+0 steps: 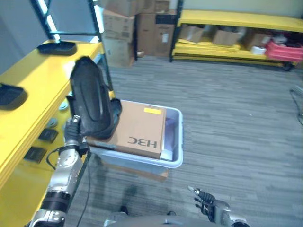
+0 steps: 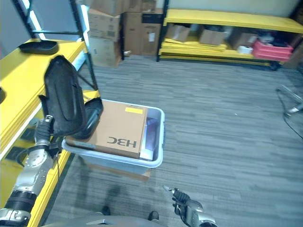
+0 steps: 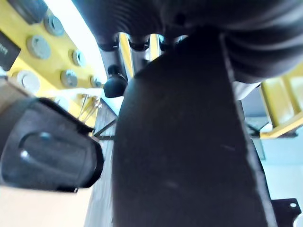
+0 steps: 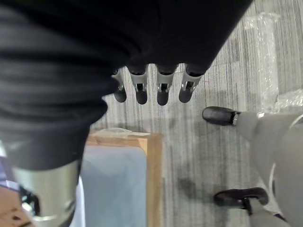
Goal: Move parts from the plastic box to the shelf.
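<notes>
My left hand point(image 1: 72, 130) is shut on the lower end of a long black moulded part point(image 1: 90, 97). It holds the part upright over the left rim of the pale plastic box point(image 1: 176, 142), beside the yellow shelf point(image 1: 33, 85). A second black part point(image 2: 93, 116) lies in the box on a brown cardboard carton point(image 1: 142, 128); it also appears in the left wrist view point(image 3: 47, 151). Two more black parts point(image 1: 57, 47) point(image 1: 9, 95) rest on the shelf top. My right hand point(image 2: 184, 204) hangs low at the near edge, its fingers point(image 4: 151, 90) relaxed and holding nothing.
The plastic box stands on a cardboard box on grey carpet. Stacked cardboard boxes point(image 1: 137, 23) and a yellow rack point(image 1: 236, 21) with a red crate point(image 1: 284, 49) line the far wall. A black shelf post point(image 1: 102, 42) rises beside the held part.
</notes>
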Controlling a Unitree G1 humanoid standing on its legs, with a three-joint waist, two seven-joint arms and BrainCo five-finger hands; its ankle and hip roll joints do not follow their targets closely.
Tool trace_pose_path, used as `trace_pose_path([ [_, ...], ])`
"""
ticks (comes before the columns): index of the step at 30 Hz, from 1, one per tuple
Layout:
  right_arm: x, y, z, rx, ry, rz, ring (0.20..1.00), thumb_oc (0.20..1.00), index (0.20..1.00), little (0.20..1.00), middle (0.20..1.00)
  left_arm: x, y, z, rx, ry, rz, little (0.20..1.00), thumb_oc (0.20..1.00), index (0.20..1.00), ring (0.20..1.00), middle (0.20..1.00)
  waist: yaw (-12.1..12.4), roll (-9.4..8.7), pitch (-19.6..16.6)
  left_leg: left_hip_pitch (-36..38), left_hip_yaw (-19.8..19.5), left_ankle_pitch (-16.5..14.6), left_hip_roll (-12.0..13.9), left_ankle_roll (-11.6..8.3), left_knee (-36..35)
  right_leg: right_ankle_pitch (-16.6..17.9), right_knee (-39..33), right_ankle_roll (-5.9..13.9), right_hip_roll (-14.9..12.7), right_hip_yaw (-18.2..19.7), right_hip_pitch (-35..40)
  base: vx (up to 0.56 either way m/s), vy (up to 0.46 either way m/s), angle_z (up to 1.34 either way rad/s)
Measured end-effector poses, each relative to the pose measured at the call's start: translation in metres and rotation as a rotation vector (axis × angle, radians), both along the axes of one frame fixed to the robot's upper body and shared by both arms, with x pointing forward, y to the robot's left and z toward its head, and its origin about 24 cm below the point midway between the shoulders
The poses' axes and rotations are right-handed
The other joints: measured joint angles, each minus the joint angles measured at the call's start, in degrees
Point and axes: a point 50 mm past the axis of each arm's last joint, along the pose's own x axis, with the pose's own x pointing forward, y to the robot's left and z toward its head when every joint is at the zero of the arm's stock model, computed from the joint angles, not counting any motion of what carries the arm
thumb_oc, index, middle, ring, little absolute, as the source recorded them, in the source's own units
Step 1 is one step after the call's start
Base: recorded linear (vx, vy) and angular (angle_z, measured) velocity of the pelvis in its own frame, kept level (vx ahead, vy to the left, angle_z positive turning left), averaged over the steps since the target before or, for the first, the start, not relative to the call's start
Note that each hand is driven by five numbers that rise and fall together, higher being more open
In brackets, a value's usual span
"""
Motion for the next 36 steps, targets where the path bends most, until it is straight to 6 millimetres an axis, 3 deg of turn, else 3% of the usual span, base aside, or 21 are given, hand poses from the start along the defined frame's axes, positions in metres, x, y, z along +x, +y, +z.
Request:
trace_pose_path([
  [2, 0.001, 0.001, 0.0, 0.004, -0.008, 0.017, 1.0, 1.0, 1.0, 1.0, 1.0, -0.005, 0.007, 0.011, 0.012, -0.042, 0.023, 0.2, 0.2, 0.2, 0.2, 0.2, 1.23, 0.03, 0.0, -0.74, -1.76, 0.1, 0.1, -0.15, 0.58, -0.33, 0.16, -0.04, 0.07, -2.13, 0.66, 0.01, -0.025, 0.64],
  [4, 0.0, 0.004, 0.003, -0.018, -0.032, 0.044, 1.0, 1.0, 1.0, 1.0, 1.0, -0.009, 0.009, 0.023, 0.014, -0.097, 0.032, 0.2, 0.2, 0.2, 0.2, 0.2, 2.52, 0.46, 0.07, -3.07, -1.42, 0.39, -0.34, -0.34, -0.5, -0.98, 0.4, 0.41, -0.64, -8.01, 2.39, 0.02, 0.018, 1.33],
  [8, -0.024, 0.005, -0.003, -0.013, -0.005, 0.002, 1.0, 1.0, 1.0, 1.0, 1.0, -0.012, 0.002, 0.034, 0.022, -0.142, -0.014, 0.2, 0.2, 0.2, 0.2, 0.2, 1.72, -0.04, 0.47, -5.43, 16.65, -0.36, 2.09, -0.24, 0.62, -2.73, 1.54, 1.94, -4.04, -21.25, 5.96, 0.0, 0.1, 1.8],
  [10, -0.035, 0.0, -0.004, -0.017, -0.007, -0.043, 1.0, 1.0, 1.0, 1.0, 1.0, -0.014, -0.003, 0.028, 0.021, -0.112, -0.035, 0.2, 0.2, 0.2, 0.2, 0.2, 0.61, 1.66, 0.12, -7.13, 19.61, 0.0, 1.67, 1.62, 2.46, -3.95, 7.84, 3.31, -7.47, -23.11, 7.3, 0.1, 0.227, 2.11],
  [12, -0.034, 0.003, -0.004, -0.011, -0.008, -0.036, 1.0, 1.0, 1.0, 1.0, 1.0, -0.015, 0.001, 0.03, 0.042, -0.112, -0.018, 0.2, 0.2, 0.2, 0.2, 0.2, 1.65, 1.62, 0.37, -6.67, 18.87, 3.64, 0.2, 4.47, 1.35, -5.35, 9.41, 4.44, -9.25, -19.85, 6.99, 0.14, 0.23, 1.01],
  [13, -0.022, 0.014, -0.004, 0.012, -0.032, -0.023, 1.0, 1.0, 1.0, 1.0, 1.0, -0.018, 0.015, 0.035, 0.082, -0.111, 0.036, 0.2, 0.2, 0.2, 0.2, 0.2, 3.4, -0.36, 1.23, -6.3, 19.2, 3.04, -1.89, 5.06, 1.29, -6.63, 9.17, 4.59, -10.88, -17.01, 6.88, 0.17, 0.219, 0.07],
  [15, -0.003, 0.023, 0.0, 0.017, -0.078, -0.01, 1.0, 1.0, 1.0, 1.0, 1.0, -0.02, 0.028, 0.036, 0.1, -0.098, 0.096, 0.2, 0.2, 0.2, 0.2, 0.2, 4.21, -0.89, 1.4, -5.95, 18.95, 3.28, -3.1, 5.88, 0.37, -6.39, 8.54, 4.3, -11.31, -15.55, 6.95, 0.18, 0.232, 0.01],
  [16, 0.01, 0.03, 0.004, 0.018, -0.107, 0.009, 1.0, 1.0, 1.0, 1.0, 1.0, -0.022, 0.039, 0.037, 0.113, -0.086, 0.136, 0.2, 0.2, 0.2, 0.2, 0.2, 5.39, -1.5, 1.57, -5.56, 16.7, 3.08, -4.98, 6.34, -0.35, -6.18, 8.27, 4.22, -12.01, -14.01, 7.43, 0.2, 0.237, 0.09],
  [18, 0.014, 0.037, 0.004, 0.027, -0.114, 0.008, 1.0, 1.0, 1.0, 1.0, 1.0, -0.025, 0.043, 0.037, 0.12, -0.082, 0.15, 0.2, 0.2, 0.2, 0.2, 0.2, 6.68, -1.98, 1.8, -4.36, 15.33, 2.87, -6.22, 6.57, -0.84, -6.03, 8.22, 4.39, -12.57, -13.03, 8.71, 0.23, 0.308, 0.1],
  [19, 0.011, 0.043, 0.001, 0.028, -0.096, -0.003, 1.0, 1.0, 1.0, 1.0, 1.0, -0.031, 0.049, 0.036, 0.126, -0.069, 0.162, 0.2, 0.2, 0.2, 0.2, 0.2, 7.33, -2.55, 1.64, -4.07, 10.59, 2.67, -7.75, 6.57, -0.86, -5.93, 8.82, 4.91, -13.31, -11.89, 8.98, 0.19, 0.317, 0.07],
  [20, 0.009, 0.045, 0.001, 0.026, -0.09, -0.002, 1.0, 1.0, 1.0, 1.0, 1.0, -0.033, 0.051, 0.035, 0.129, -0.065, 0.17, 0.2, 0.2, 0.2, 0.2, 0.2, 7.42, -2.67, 1.56, -4.04, 9.81, 2.64, -8.19, 6.61, -0.85, -5.73, 9.67, 4.91, -13.61, -11.74, 9.04, 0.17, 0.343, 0.13],
  [22, 0.007, 0.045, -0.001, 0.019, -0.078, -0.012, 1.0, 1.0, 1.0, 1.0, 1.0, -0.033, 0.052, 0.034, 0.129, -0.062, 0.171, 0.2, 0.2, 0.2, 0.2, 0.2, 7.14, -1.72, 1.96, -3.96, 8.27, 2.46, -8.36, 6.92, -0.87, -5.56, 15.01, 5.64, -14.96, -11.4, 7.45, 0.12, 0.299, 0.43],
  [25, -0.009, 0.036, -0.005, -0.004, -0.027, -0.044, 1.0, 1.0, 1.0, 1.0, 1.0, -0.032, 0.053, 0.034, 0.137, -0.054, 0.175, 0.2, 0.2, 0.2, 0.2, 0.2, 4.22, 0.26, 2.84, -4.09, 6.45, 1.36, -9.87, 9.15, -0.48, -3.88, 36.17, 9.12, -20.69, -4.14, -1.33, 0.11, 0.211, 0.67],
  [26, -0.02, 0.034, -0.01, -0.007, 0.01, -0.05, 1.0, 1.0, 1.0, 1.0, 1.0, -0.03, 0.055, 0.032, 0.157, -0.037, 0.172, 0.2, 0.2, 0.2, 0.2, 0.2, 2.99, 0.46, 2.89, -4.23, 5.97, 0.81, -10.68, 9.91, -0.51, -6.76, 44.23, 11.24, -20.03, -0.33, -6.61, 0.1, 0.082, 0.57],
  [28, -0.019, 0.029, -0.008, -0.018, -0.013, -0.052, 1.0, 1.0, 1.0, 1.0, 1.0, -0.029, 0.055, 0.032, 0.178, -0.024, 0.169, 0.2, 0.2, 0.2, 0.2, 0.2, 1.75, 0.95, 3.5, -5.0, 2.88, 2.46, -11.04, 12.14, 0.94, -10.51, 50.3, 11.27, -15.45, 3.2, -11.8, 0.02, -0.023, 0.42],
  [31, -0.003, 0.021, 0.0, -0.027, -0.064, -0.043, 1.0, 1.0, 1.0, 1.0, 1.0, -0.024, 0.045, 0.029, 0.195, -0.006, 0.121, 0.2, 0.2, 0.2, 0.2, 0.2, -1.21, 2.08, 4.65, -7.57, -0.2, 1.15, -11.61, 11.53, 3.27, -14.96, 45.07, 6.05, -8.68, 3.92, -17.87, 0.13, -0.191, 0.71],
  [32, 0.001, 0.017, 0.002, -0.032, -0.078, -0.05, 1.0, 1.0, 1.0, 1.0, 1.0, -0.022, 0.042, 0.026, 0.194, 0.007, 0.102, 0.2, 0.2, 0.2, 0.2, 0.2, -2.06, 2.35, 4.8, -7.81, -1.07, -0.43, -11.85, 9.64, 2.89, -14.4, 39.84, 5.36, -8.19, 3.89, -18.04, 0.22, -0.327, 0.72],
  [33, -0.003, 0.017, 0.0, -0.03, -0.066, -0.059, 1.0, 1.0, 1.0, 1.0, 1.0, -0.02, 0.039, 0.025, 0.194, 0.019, 0.09, 0.2, 0.2, 0.2, 0.2, 0.2, -2.56, 1.22, 4.48, -7.38, -0.73, -3.71, -12.53, 5.28, 2.34, -13.36, 33.94, 4.5, -8.52, 4.92, -18.35, 0.23, -0.349, 0.83],
  [34, -0.003, 0.022, -0.001, -0.014, -0.065, -0.059, 1.0, 1.0, 1.0, 1.0, 1.0, -0.017, 0.041, 0.031, 0.221, 0.009, 0.084, 0.2, 0.2, 0.2, 0.2, 0.2, -3.67, -2.54, 5.08, -9.98, 0.21, -6.13, -13.76, 5.11, 10.55, -11.74, 29.18, 5.7, -11.71, 7.29, -18.35, 0.24, -0.32, 0.96],
  [35, -0.004, 0.021, 0.0, 0.001, -0.075, -0.075, 1.0, 1.0, 1.0, 1.0, 1.0, -0.012, 0.049, 0.041, 0.263, -0.003, 0.102, 0.2, 0.2, 0.2, 0.2, 0.2, -5.09, -3.06, 6.01, -14.99, -2.95, -16.76, -9.1, 7.47, 33.22, -9.5, 20.48, 11.98, -13.66, 15.79, -17.39, 0.29, -0.319, 0.84],
  [36, 0.0, 0.021, 0.001, 0.004, -0.082, -0.091, 1.0, 1.0, 1.0, 1.0, 1.0, -0.01, 0.054, 0.04, 0.249, 0.0, 0.142, 0.2, 0.2, 0.2, 0.2, 0.2, -5.04, -3.04, 7.26, -14.83, -2.65, -20.29, -9.14, 7.31, 35.03, -7.84, 19.81, 12.41, -15.87, 17.59, -17.09, 0.29, -0.29, 0.59],
])
